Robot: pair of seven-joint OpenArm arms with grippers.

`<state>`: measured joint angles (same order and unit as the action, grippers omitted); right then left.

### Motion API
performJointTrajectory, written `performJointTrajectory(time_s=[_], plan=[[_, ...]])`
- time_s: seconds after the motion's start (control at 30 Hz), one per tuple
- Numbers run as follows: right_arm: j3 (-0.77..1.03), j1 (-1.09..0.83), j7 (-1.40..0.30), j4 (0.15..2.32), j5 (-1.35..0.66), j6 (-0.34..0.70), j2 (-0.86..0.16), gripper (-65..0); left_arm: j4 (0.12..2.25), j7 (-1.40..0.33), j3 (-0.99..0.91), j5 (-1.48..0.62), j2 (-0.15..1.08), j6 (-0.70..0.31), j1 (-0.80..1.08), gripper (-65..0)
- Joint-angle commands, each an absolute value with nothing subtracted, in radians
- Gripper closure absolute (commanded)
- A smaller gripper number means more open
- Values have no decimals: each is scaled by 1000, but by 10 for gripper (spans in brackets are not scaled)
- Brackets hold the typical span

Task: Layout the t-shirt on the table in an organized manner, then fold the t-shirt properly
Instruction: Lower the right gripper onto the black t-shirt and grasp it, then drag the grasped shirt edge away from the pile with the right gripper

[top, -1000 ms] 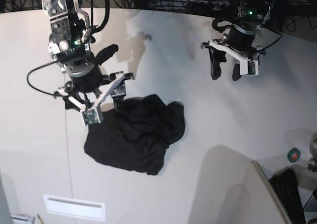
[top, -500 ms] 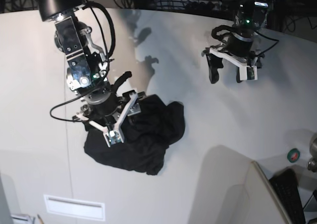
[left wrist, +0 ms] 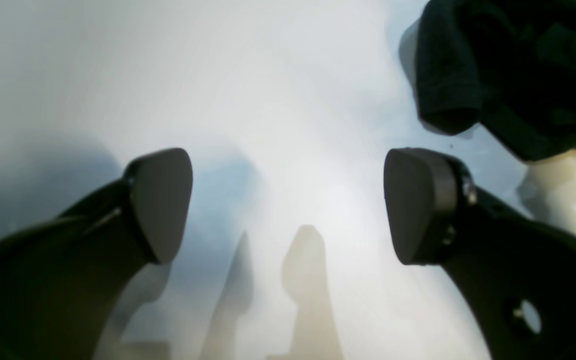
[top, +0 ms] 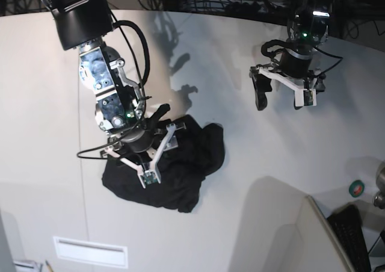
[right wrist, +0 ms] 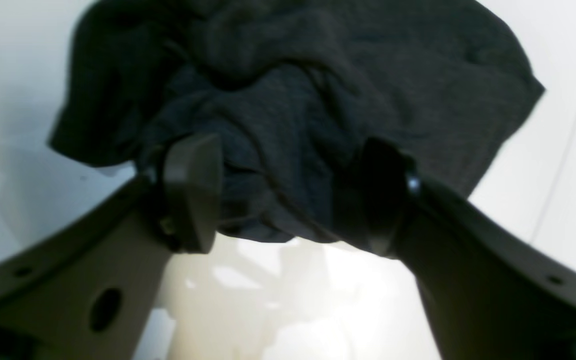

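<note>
Black crumpled t-shirt [top: 174, 163] lies under the spread, ungripping right hand [right wrist: 288, 195]; left hand [top: 281, 93] hangs released above bare table [top: 252, 163].

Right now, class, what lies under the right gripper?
The crumpled t-shirt lies under the open right gripper, on the white table. Its print is hidden in the folds.

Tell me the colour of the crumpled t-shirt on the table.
Black; no print shows. The t-shirt shows best in the base view.

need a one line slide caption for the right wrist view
Right gripper open, fingers straddling a bunched fold of the crumpled black t-shirt on the white table.
</note>
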<state>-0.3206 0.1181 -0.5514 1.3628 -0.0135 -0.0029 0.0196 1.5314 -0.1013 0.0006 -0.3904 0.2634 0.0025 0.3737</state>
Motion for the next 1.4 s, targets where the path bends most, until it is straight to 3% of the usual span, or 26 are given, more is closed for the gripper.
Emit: performJointTrajectory(time_s=[0.0,0.23,0.3,0.37,0.8,1.13,1.37], plan=[[-318,143,-530,1374,-8,-5,30,-339,1546,-74,-4,-390,272,-1,371,-561],[-317,200,-529,1254,-10,-5,56,-275,1546,-74,-4,-390,272,-1,364,-561],[-314,197,-529,1273,-10,-5,54,-173,1546,-74,-4,-390,272,-1,367,-561],[-312,179,-530,1307,-10,-5,51,0,1543,-74,-4,-390,274,-1,367,-561],[-35,-58,-539,1655,-8,-5,-36,0,1511,-74,-2,-390,271,-1,355,-561],[99,-70,-538,1612,-8,-5,-97,0,1449,-74,10,-390,265,-1,317,-559],[226,13,-607,1443,-8,-5,-97,0,1457,-74,-2,-390,271,-1,325,-559]])
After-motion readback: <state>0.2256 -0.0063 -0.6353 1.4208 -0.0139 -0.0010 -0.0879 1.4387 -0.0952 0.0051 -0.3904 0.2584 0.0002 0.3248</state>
